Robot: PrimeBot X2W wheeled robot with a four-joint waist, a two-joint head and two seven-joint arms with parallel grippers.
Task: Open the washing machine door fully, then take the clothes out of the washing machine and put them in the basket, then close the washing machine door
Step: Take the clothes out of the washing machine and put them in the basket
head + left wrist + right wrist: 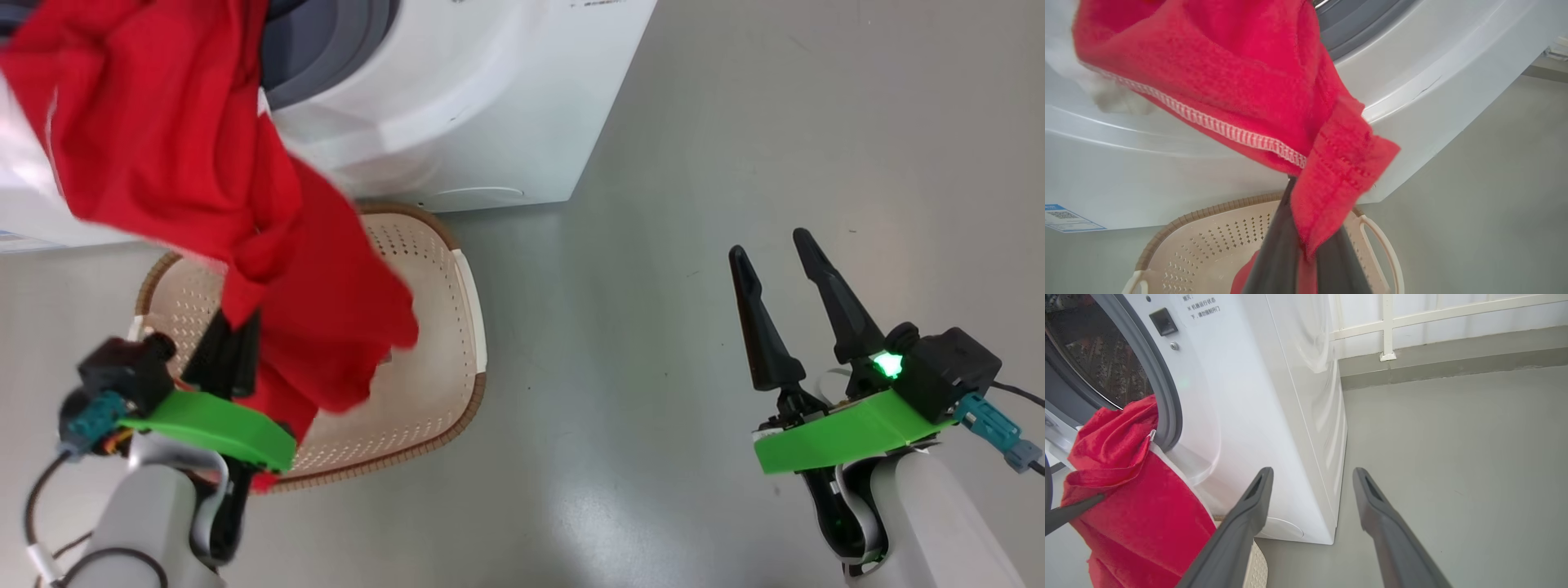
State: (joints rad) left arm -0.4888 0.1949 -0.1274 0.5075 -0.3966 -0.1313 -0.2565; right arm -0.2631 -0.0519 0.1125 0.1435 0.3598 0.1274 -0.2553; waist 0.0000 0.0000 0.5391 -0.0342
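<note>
Illumination was bright, even and diffuse, with only faint, soft shadows. A pale sheen lay on the grey floor [588, 498] in the head view, and soft highlights streaked the side of the washing machine [1310, 355]. The red clothes [1229, 73] were motion-blurred at their edges. The fingers [1274, 253] of the left gripper [1302, 204], close to the lens, were out of focus.

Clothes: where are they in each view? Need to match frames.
Head view: clothes upper left, draping down over the basket.
Left wrist view: clothes top centre, hanging over the left gripper.
Right wrist view: clothes lower left, spilling out of the washing machine.
Shared landmark: the white washing machine.
</note>
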